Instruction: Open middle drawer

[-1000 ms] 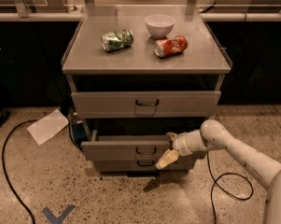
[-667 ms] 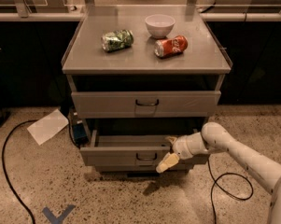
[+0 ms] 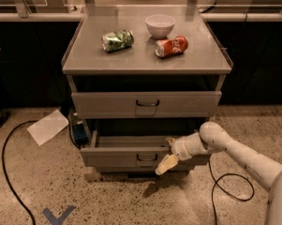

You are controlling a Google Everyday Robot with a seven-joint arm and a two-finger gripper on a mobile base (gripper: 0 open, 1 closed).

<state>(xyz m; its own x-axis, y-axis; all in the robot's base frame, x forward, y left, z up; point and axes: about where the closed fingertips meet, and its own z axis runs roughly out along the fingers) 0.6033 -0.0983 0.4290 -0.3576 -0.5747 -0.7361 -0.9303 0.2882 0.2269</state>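
Observation:
The middle drawer [image 3: 112,157] of the grey metal cart [image 3: 145,62] stands pulled out toward the camera, with its open inside showing behind the front panel. Its small dark wire handle [image 3: 146,158] is centred on the front and is free. My gripper [image 3: 168,153] is at the drawer's front panel, just right of the handle, reaching in from the right on a white arm [image 3: 234,150]. The top drawer [image 3: 107,104] above is closed. The bottom drawer is hidden under the pulled-out one.
A crushed green can [image 3: 117,40], a white bowl [image 3: 160,25] and a red can [image 3: 171,46] lie on the cart top. On the floor are a white sheet [image 3: 48,126], a dark blue object [image 3: 78,131], black cables [image 3: 9,172] [image 3: 229,186] and a blue tape mark [image 3: 56,215].
The middle drawer has slid out toward the camera and now covers the bottom drawer's front. My gripper moved a little forward with it.

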